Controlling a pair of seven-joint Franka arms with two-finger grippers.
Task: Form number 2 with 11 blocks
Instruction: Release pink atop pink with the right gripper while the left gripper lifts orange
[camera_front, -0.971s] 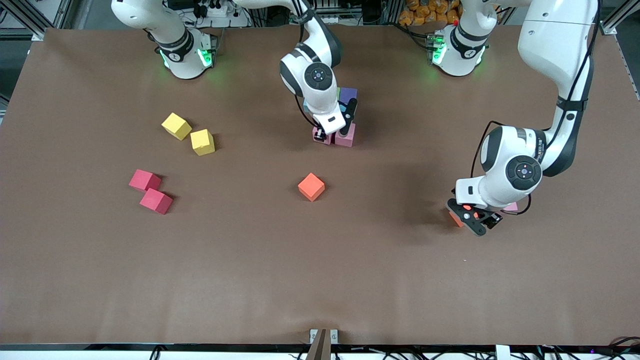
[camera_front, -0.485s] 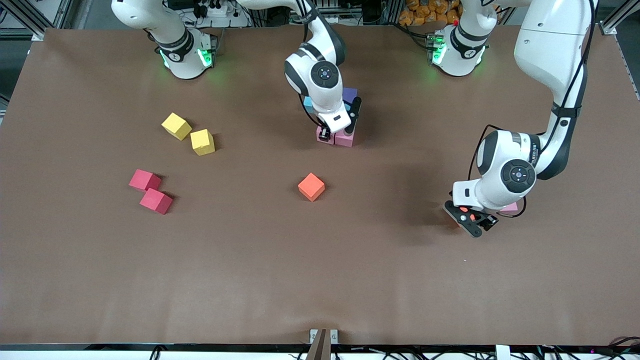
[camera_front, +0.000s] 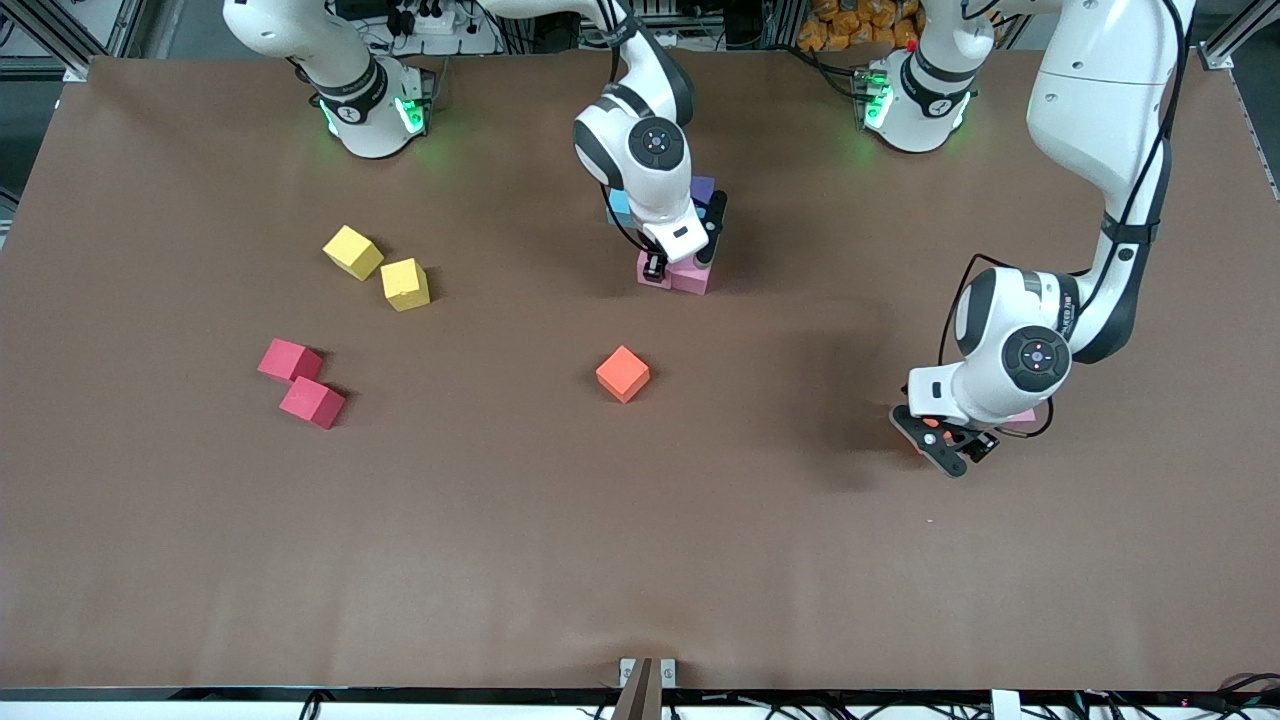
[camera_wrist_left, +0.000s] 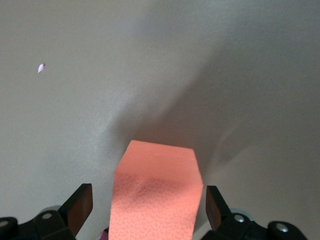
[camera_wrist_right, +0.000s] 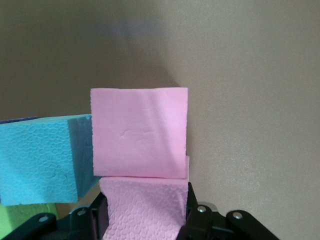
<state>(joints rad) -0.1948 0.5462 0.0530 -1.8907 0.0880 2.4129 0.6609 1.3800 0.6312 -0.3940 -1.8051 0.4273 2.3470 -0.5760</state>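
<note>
**Right arm gripping pink cube at the cluster, left arm straddling orange cube**

Currently the right gripper (camera_front: 676, 262) sits low at the small cluster of matte foam cubes in the middle of the brown table (camera_front: 640, 560), toward the robots' bases. Its fingers are clamped on a pink foam cube (camera_wrist_right: 145, 207), which sits right against a second pink cube (camera_wrist_right: 139, 132); a cyan cube (camera_wrist_right: 37, 160) touches that one, with a green cube (camera_wrist_right: 20, 220) showing at the edge of the right wrist view. A purple cube (camera_front: 703, 187) peeks out by the arm in the front view.

Left gripper (camera_front: 935, 440) is down at the table toward the left arm's end — fingers wide apart, an orange foam cube (camera_wrist_left: 156, 195) between the pads (camera_wrist_left: 80, 207) with a gap on each side, not clamped.

Loose on the table:
- another orange cube (camera_front: 623, 373), mid-table, nearer the front camera than the cluster
- two dark pink-red cubes (camera_front: 301, 382), touching, toward the right arm's end
- two yellow cubes (camera_front: 380, 267), just beside each other, farther from the camera than that pair

Writing — small text on the left arm's wrist housing, not readable.
</note>
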